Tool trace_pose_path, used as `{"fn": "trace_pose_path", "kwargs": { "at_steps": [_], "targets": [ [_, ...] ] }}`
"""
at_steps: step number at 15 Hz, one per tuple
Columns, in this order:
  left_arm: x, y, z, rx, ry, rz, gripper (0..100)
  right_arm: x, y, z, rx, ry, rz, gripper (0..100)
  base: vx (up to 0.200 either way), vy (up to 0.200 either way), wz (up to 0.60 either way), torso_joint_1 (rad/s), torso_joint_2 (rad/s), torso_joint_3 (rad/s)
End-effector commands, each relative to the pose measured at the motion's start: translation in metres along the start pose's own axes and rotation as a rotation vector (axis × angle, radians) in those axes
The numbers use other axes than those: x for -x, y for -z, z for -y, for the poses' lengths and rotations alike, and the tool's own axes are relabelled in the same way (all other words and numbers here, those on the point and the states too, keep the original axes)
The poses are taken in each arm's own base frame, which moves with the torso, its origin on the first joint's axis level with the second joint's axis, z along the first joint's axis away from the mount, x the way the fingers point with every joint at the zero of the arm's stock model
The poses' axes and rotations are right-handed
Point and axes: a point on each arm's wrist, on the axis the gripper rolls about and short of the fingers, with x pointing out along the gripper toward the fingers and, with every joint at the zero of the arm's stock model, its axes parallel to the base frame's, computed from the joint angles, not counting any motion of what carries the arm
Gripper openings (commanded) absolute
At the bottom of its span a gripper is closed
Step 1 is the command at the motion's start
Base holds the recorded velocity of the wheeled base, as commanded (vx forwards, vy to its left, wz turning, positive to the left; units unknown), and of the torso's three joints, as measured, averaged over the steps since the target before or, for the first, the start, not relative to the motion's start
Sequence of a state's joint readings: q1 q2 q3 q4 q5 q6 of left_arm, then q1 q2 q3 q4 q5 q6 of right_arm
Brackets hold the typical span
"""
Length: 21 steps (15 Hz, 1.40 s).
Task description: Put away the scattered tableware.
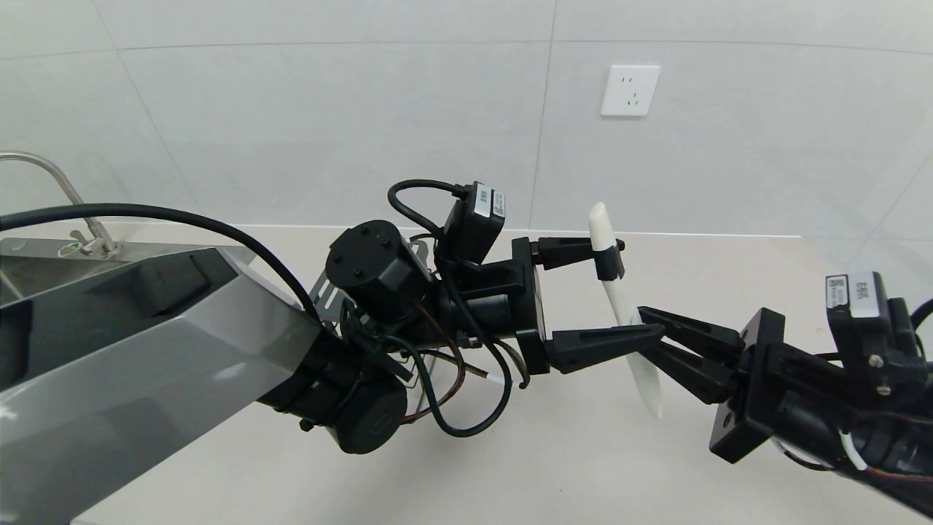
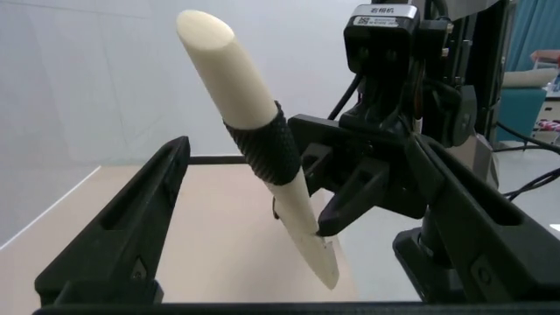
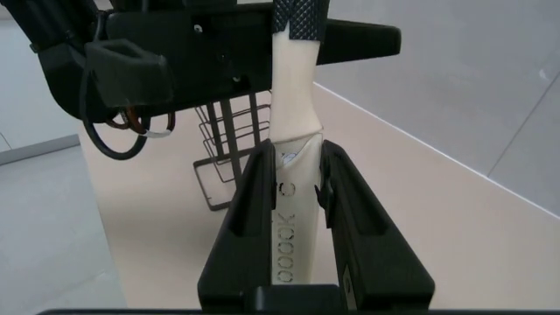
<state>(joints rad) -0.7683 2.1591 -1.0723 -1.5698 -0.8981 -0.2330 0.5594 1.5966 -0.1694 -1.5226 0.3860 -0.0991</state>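
A long white utensil [image 1: 603,227] with a black textured band [image 2: 262,144] is held tilted in the air above the beige counter [image 1: 729,270]. My right gripper [image 1: 646,334] is shut on its lower, wider part [image 3: 293,96], its fingers [image 3: 255,197] pressed against both sides. My left gripper [image 1: 635,290] stands open around the handle, one finger [image 1: 576,251] by the black band and the other [image 1: 605,341] well apart below. In the left wrist view the utensil stands between the open fingers [image 2: 131,227], with the right gripper [image 2: 328,223] behind it.
A steel sink with a curved faucet [image 1: 51,179] lies at the far left. A dark wire rack [image 3: 229,144] stands on the counter below the grippers. The tiled wall with a socket [image 1: 630,90] runs along the back.
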Motion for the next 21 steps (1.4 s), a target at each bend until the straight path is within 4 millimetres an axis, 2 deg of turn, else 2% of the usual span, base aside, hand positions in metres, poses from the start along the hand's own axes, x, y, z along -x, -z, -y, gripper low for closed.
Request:
{"fn": "trace_pose_path", "kwargs": {
  "at_steps": [1,6,7,11,14,15,17,19,20,21],
  "targets": [
    [0.000,-0.003,0.000,-0.006,-0.002,0.006,0,0.000,-0.001,0.000,0.002,-0.001,0.003,0,0.000,0.000,0.00,0.000,0.00,0.000],
    [-0.003,-0.006,-0.001,-0.022,-0.001,0.017,0,-0.001,-0.002,0.001,0.012,0.003,0.009,0,0.000,0.000,0.00,0.000,0.00,0.000],
    [-0.003,-0.007,-0.001,-0.024,-0.006,0.019,0,0.000,-0.001,0.001,0.025,0.004,0.002,100,0.000,0.000,0.00,0.000,0.00,0.000],
    [-0.001,-0.007,-0.004,-0.023,-0.065,0.030,0,0.009,-0.001,-0.001,0.025,0.011,-0.005,100,0.000,0.000,0.00,0.000,0.00,0.000],
    [-0.002,-0.013,-0.007,-0.038,-0.147,0.065,0,0.026,-0.008,0.002,0.046,0.061,0.019,100,0.000,0.000,0.00,0.000,0.00,0.000],
    [-0.004,-0.017,-0.009,-0.051,-0.183,0.087,0,0.037,-0.011,0.001,0.053,0.083,0.028,100,0.000,0.000,0.00,0.000,0.00,0.000],
    [0.001,-0.029,-0.013,-0.077,-0.275,0.126,0,0.071,-0.022,-0.007,0.089,0.144,0.079,100,0.000,0.000,0.00,0.000,0.00,0.000],
    [0.004,-0.046,-0.010,-0.098,-0.305,0.155,0,0.096,-0.040,-0.009,0.158,0.239,0.162,100,0.000,0.000,0.00,0.000,0.00,0.000],
    [0.005,-0.047,-0.010,-0.100,-0.307,0.156,0,0.098,-0.041,-0.009,0.163,0.245,0.166,100,0.000,0.000,0.00,0.000,0.00,0.000],
    [0.009,-0.055,-0.002,-0.099,-0.309,0.156,0,0.115,-0.049,-0.016,0.196,0.288,0.203,100,0.000,0.000,0.00,0.000,0.00,0.000]
  ]
}}
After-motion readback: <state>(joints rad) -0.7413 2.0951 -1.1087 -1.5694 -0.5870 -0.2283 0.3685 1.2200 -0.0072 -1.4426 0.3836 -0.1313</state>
